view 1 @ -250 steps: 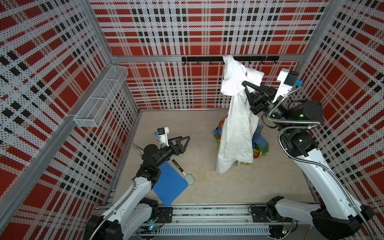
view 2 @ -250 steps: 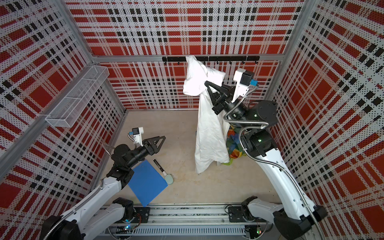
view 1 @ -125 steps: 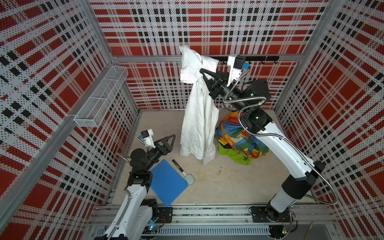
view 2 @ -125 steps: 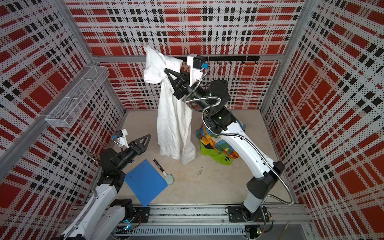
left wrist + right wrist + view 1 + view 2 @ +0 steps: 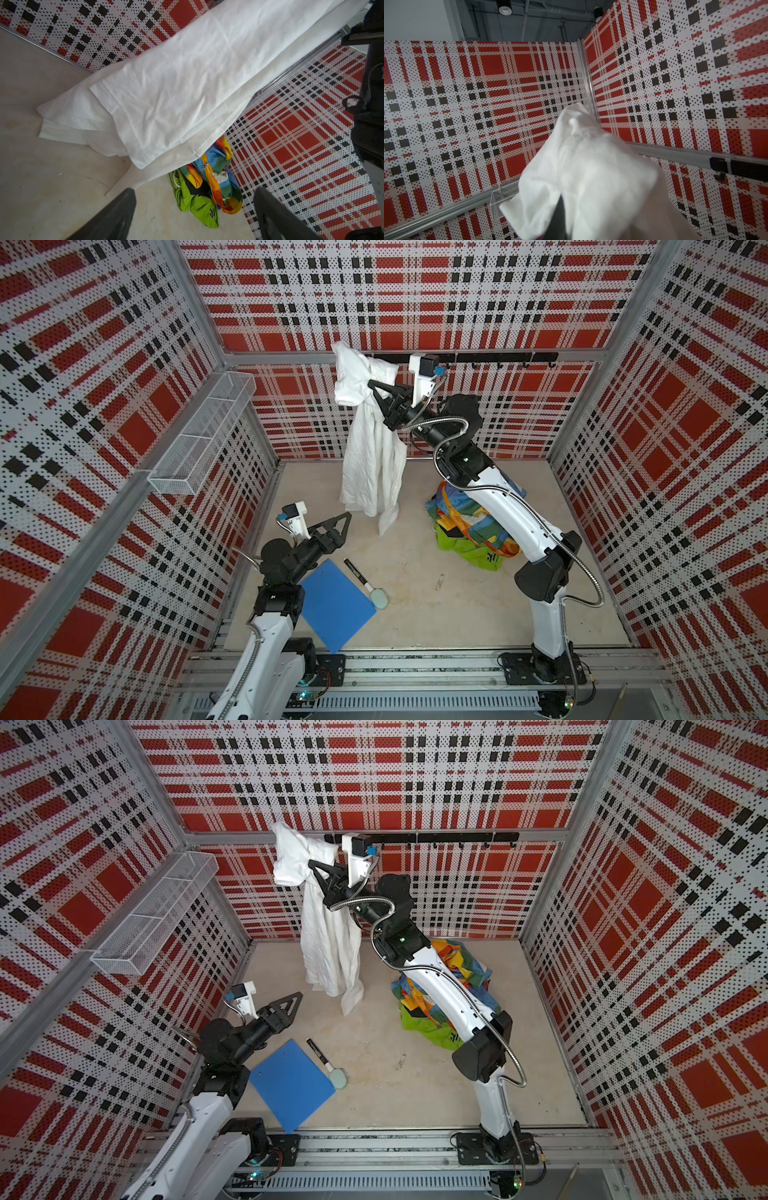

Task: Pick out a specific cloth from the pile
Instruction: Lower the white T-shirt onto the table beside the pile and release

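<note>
The beige bench point(image 5: 415, 614) floors the cell. The cloth point(image 5: 374, 456), white and wrinkled, hangs from high at 12 o'clock with its tail near the bench middle; I cannot tell whether it touches. The pile point(image 5: 469, 526), rainbow patchwork over lime-green, lies apart at 2 o'clock. A blue board point(image 5: 336, 605) lies at 7 o'clock. The right gripper point(image 5: 376, 393) is clamped on the cloth's bunched top. The left gripper point(image 5: 194, 197), jaws apart and empty, hovers at 9 o'clock.

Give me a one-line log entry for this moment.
stage: cloth out of pile | right gripper: shut on cloth, raised | left gripper: open, empty | pile: on table
</note>
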Controlling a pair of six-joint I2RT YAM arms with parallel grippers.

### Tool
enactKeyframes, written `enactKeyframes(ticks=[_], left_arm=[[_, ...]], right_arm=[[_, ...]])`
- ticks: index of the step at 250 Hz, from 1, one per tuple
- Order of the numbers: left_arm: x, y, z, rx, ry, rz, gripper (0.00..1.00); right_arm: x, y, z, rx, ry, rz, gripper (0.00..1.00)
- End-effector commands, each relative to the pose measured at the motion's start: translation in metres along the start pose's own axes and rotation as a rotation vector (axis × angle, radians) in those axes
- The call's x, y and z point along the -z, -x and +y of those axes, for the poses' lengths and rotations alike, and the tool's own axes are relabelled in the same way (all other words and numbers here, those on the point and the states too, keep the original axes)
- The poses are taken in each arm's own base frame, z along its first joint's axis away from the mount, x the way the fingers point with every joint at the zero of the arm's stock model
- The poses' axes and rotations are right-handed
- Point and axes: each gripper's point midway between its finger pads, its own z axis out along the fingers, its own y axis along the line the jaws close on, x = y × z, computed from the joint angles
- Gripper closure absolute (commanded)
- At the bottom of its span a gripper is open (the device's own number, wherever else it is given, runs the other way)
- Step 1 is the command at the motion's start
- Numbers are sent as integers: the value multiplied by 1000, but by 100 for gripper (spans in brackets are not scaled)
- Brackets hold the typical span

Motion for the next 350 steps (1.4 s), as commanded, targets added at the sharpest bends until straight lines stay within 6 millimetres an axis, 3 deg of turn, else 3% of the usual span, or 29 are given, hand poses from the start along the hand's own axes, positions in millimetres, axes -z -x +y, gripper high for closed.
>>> enactKeyframes(ticks=[1,111,189,258,298,350], left_arm=[[-2,-5,4,-15,13,7,8],[-22,-29,-8,-55,-1,78,8],[-23,-33,-7,-51,4,80,8],[-26,-40,-2,-50,20,98,8],[-29,-45,-2,-54,24,111,8],[-33,-50,2,-44,36,123,7]], right_arm=[[3,-11,-4,-7,6,-27,100],[49,-161,-105,-102,-276,216,100],[108,-305,-165,-183,-500,494,100],[150,-385,-180,-216,-609,687,100],[149,-417,-186,-255,-637,769,95],[132,-445,-185,-285,-610,794,89]])
